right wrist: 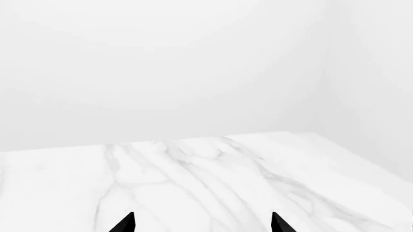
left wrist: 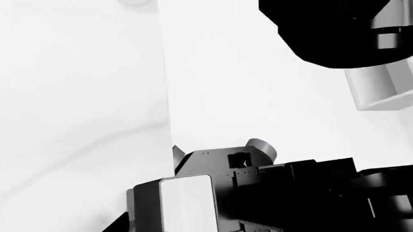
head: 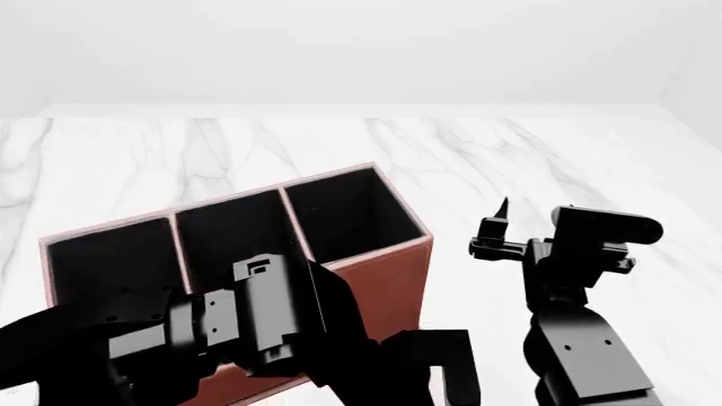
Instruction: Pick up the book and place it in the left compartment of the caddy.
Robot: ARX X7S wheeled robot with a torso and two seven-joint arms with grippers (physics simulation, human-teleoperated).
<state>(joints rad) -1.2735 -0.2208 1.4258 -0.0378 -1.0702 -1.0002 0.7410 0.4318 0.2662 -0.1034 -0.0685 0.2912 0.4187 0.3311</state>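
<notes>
Caddy (head: 384, 271) on my marble worktop (head: 542, 161): visible compartments hold nothing. Right hand (right wrist: 201, 223) spread, gripping nothing; left hand's (head: 445, 372) grip indeterminable.

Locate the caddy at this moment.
In the head view the caddy stands on the marble table, left of centre, behind the left arm, the right gripper to its right.

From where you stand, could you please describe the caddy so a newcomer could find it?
On the white marble table, look near the front edge, partly behind the left arm. The caddy is a reddish-brown box with black-lined compartments, the only coloured object there.
</notes>
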